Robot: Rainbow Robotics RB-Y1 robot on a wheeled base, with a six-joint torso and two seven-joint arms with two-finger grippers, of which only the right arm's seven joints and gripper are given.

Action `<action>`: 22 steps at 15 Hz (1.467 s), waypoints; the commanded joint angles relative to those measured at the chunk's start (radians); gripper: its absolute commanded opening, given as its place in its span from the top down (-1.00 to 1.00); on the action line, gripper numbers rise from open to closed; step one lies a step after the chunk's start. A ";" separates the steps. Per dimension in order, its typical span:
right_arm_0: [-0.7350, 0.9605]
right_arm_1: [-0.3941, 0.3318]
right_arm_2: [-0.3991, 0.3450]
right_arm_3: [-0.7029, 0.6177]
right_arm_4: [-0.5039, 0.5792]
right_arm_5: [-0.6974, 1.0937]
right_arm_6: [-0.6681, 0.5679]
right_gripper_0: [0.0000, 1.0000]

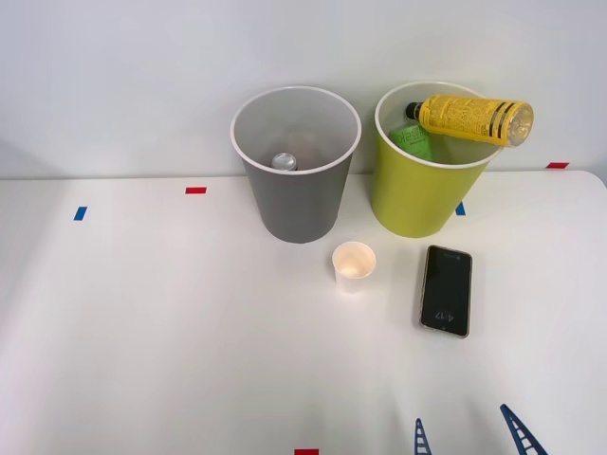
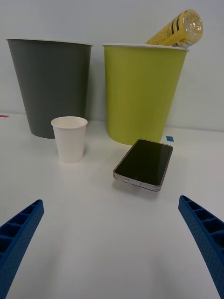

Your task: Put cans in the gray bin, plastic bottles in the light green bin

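The gray bin [image 1: 296, 166] [image 2: 49, 86] stands at the back of the table, and a can [image 1: 284, 162] lies at its bottom with its silver top showing. Right of it stands the light green bin [image 1: 422, 180] [image 2: 141, 91]. A plastic bottle [image 1: 471, 118] [image 2: 179, 29] with a yellow label lies tilted across that bin's rim, its black cap inside and its base sticking out past the right edge. A green item [image 1: 413, 142] sits inside that bin. My right gripper [image 1: 469, 438] [image 2: 112, 245] is open and holds nothing, low at the table's front edge, short of the phone.
A small white paper cup [image 1: 354, 265] [image 2: 70, 138] stands upright in front of the two bins. A black smartphone [image 1: 446, 289] [image 2: 144, 163] lies flat to the cup's right. Red and blue tape marks [image 1: 195, 190] dot the white table [image 1: 152, 322].
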 commanded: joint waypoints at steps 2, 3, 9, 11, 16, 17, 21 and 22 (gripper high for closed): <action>0.000 0.000 0.000 0.000 0.000 0.000 0.000 -1.00; 0.000 0.000 0.000 0.000 0.000 0.000 0.000 -1.00; 0.000 0.000 0.000 0.000 0.000 0.000 0.000 -1.00; 0.000 0.000 0.000 0.000 0.000 0.000 0.000 -1.00; 0.000 0.000 0.000 0.000 0.000 0.000 0.000 -1.00; 0.000 0.000 0.000 0.000 0.000 0.000 0.000 -1.00; 0.000 0.000 0.000 0.000 0.000 0.000 0.000 -1.00; 0.000 0.000 0.000 0.000 0.000 0.000 0.000 -1.00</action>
